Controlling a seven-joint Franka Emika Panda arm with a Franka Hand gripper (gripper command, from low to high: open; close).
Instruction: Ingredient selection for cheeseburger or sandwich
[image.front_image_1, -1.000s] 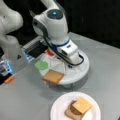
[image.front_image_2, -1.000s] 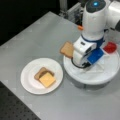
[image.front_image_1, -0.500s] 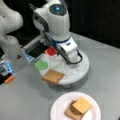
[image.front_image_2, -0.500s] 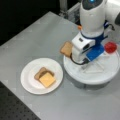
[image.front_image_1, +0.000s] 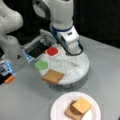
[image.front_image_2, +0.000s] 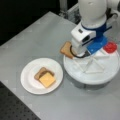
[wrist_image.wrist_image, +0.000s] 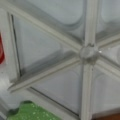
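Directly under the tool, the tray; bread square nearby.

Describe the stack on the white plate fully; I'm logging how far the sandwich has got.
The stack lies flat near the middle of the white round plate. A tan bread square is at the bottom, a dark brown round patty peeks out above it, and a yellow cheese square tops it, slightly skewed. The pieces look thin and matte. In both front views nothing but the plate touches it; the arm is over the divided tray.
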